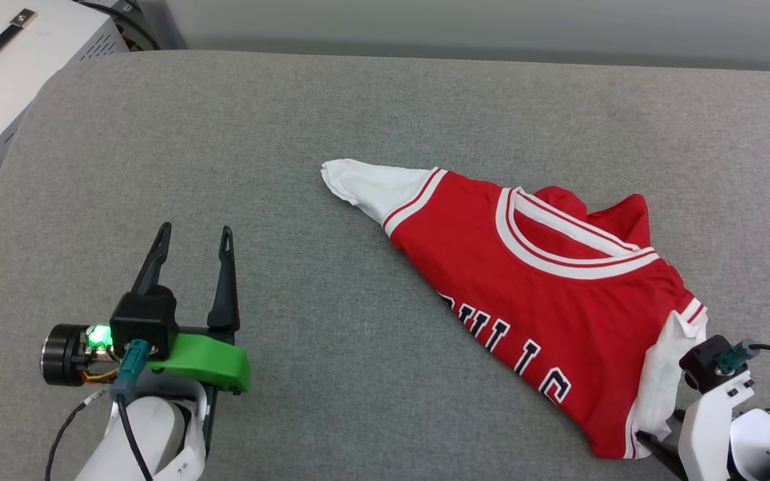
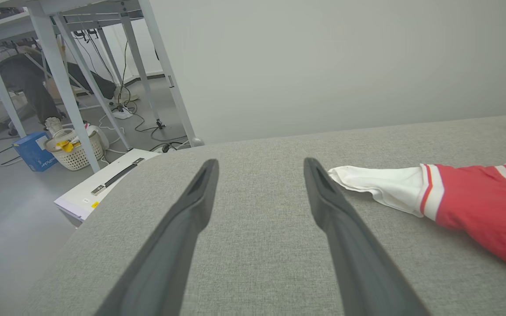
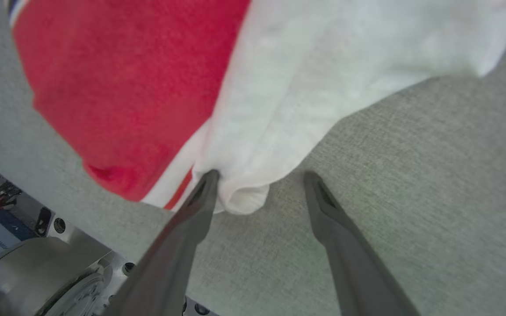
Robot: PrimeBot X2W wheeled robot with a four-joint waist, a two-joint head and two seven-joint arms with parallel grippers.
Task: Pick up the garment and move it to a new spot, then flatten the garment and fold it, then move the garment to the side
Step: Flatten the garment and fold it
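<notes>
- So, from my remote seat, the garment (image 1: 545,294) lies in a rumpled heap on the right half of the grey desk (image 1: 358,107), close to the edge nearest the robot.
- Its far sleeve (image 1: 375,187) stretches out flat toward the left and the collar (image 1: 559,247) faces up. The lower body is tucked under itself, so the black lettering (image 1: 512,347) is cut off along a crease.
- My left claw (image 1: 196,229) hovers over bare desk, well apart from the shirt, with its fingers spread wide and nothing between them.
- My right claw (image 3: 261,173) is spread just as wide at the garment's near corner. In its wrist view one fingertip (image 3: 204,188) touches the bunched near sleeve (image 3: 345,66), and the other sits over bare desk beside it. Nothing is pinched.
- As I judge it, the job is at an early stage. I cannot tell from this whether the shirt has already been carried to its new spot. It is neither flattened nor properly folded, and it has not been set aside.
- What is left: close on the fabric, spread it until both sleeves and the hem lie flat, make the folds, then shift the bundle to the side.
- The right claw looks placed for a grab at that sleeve edge, so I would guess that is the step in hand.
</notes>
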